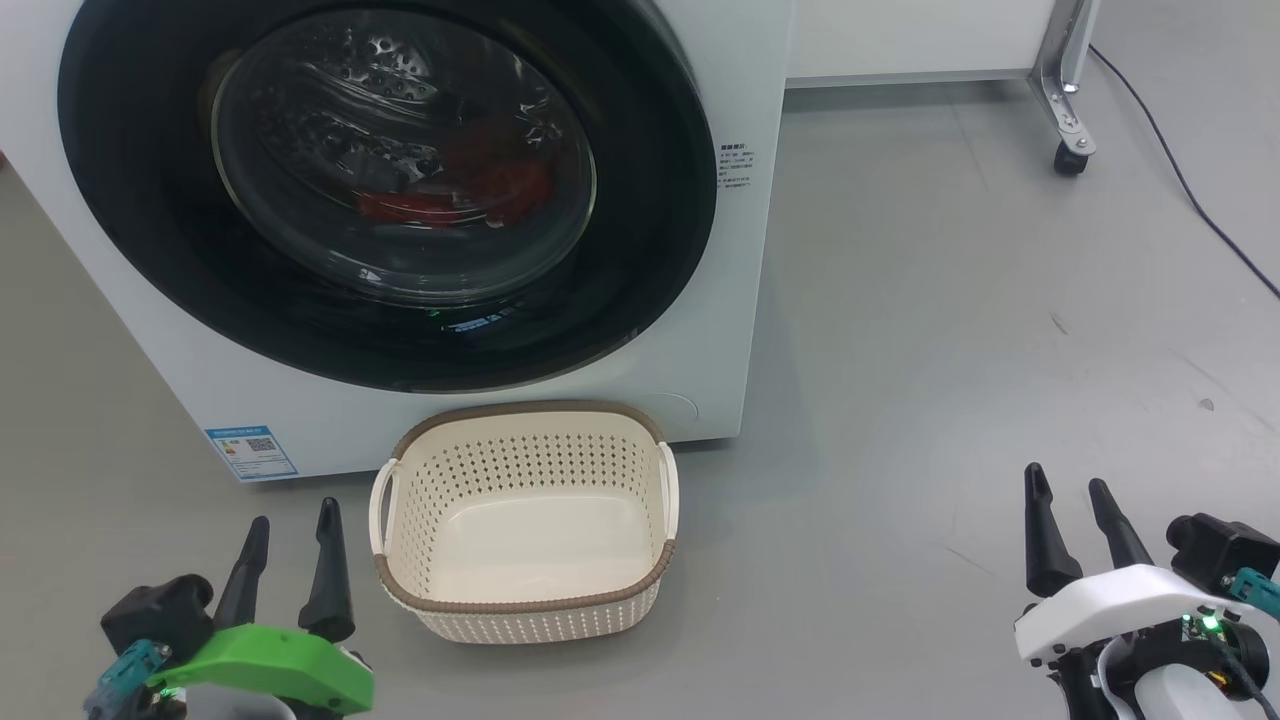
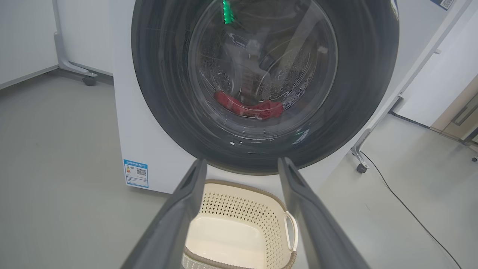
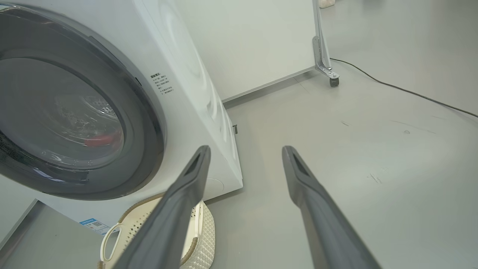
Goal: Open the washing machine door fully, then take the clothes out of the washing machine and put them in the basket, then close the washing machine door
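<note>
two pairs of jaws spread, blue qr-code label (image 1: 252, 452) low on washing machine (image 1: 340, 425), unreadable small print (image 1: 736, 166) beside closed door (image 1: 640, 250)

A smooth, pale grey floor (image 1: 950, 300) is seen across the room, marked by a few small dark scuffs (image 1: 1058, 323). At the back, a white partition panel (image 1: 900, 35) is carried on a silver metal leg (image 1: 1062, 60), which ends in a black caster wheel (image 1: 1070, 160) resting on the floor. A thin black cable (image 1: 1185, 185) is laid across the floor, passing near that wheel and running off towards the right edge. In the left wrist view, a second caster (image 2: 89, 80) is shown under another white panel at the left. A beige cabinet front (image 2: 458, 117) is glimpsed at the far right edge.
</note>
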